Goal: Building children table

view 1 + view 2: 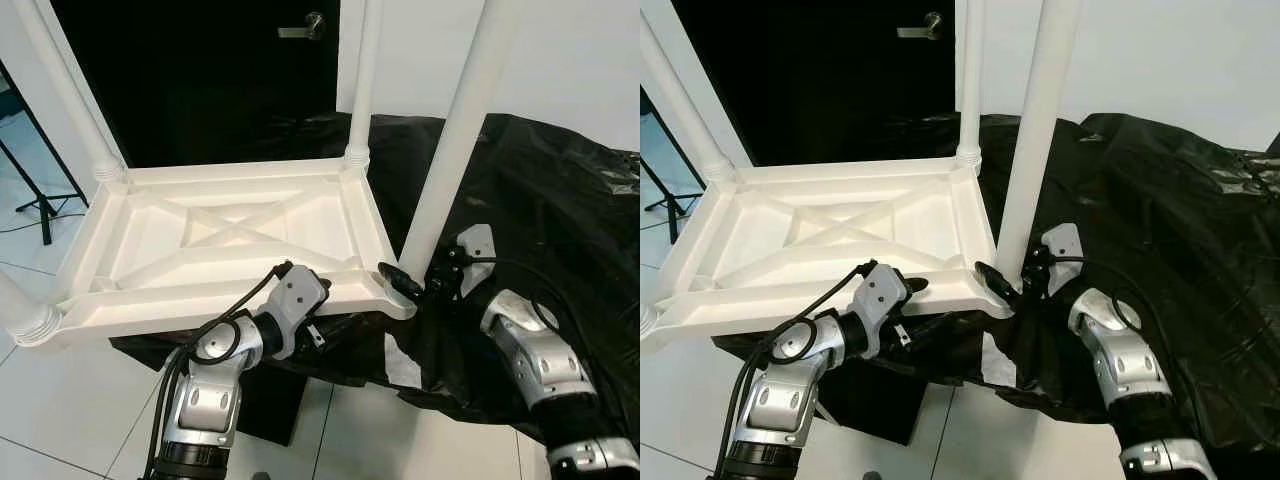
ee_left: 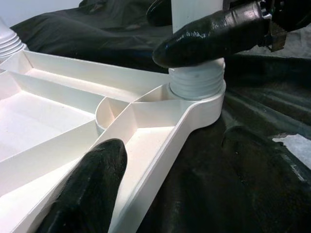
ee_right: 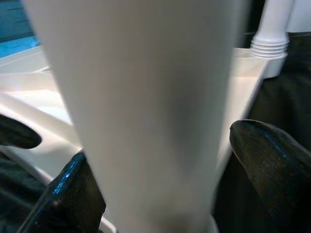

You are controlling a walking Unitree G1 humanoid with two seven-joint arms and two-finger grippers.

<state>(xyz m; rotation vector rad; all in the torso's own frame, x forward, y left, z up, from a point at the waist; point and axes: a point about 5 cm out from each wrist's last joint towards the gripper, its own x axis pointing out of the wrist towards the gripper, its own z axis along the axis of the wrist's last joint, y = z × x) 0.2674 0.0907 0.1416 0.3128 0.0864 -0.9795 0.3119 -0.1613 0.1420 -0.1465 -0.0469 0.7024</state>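
While the white tabletop [image 1: 220, 240] lies upside down on black sheeting [image 1: 560, 210], its ribbed underside facing up, both arms work at its near edge. Nearest, the left gripper [image 1: 902, 288] sits at the near rim, right of centre; the left wrist view shows one black finger [image 2: 85, 194] resting on the inner side of the rim, but the other finger is hidden, so I cannot tell how wide that claw stands. Just to the right, at the near right corner, the right gripper [image 1: 408, 284] straddles the base of a white leg [image 1: 455, 140] that stands upright in its corner socket. In the right wrist view its two fingers [image 3: 272, 165] sit on either side of the leg, open around it, and the left wrist view shows one of them across the leg just above the threaded collar [image 2: 197, 80]. At the near left corner, the ridged end of another leg [image 1: 25, 318] shows at the rim. Farther back, two more legs rise from the far corners, one on the left [image 1: 65, 85] and one on the right [image 1: 365, 75]. Beyond them is a dark door with a metal handle [image 1: 305, 28], and a tripod stand [image 1: 35, 200] stands on the tiled floor [image 1: 60, 400] at far left.
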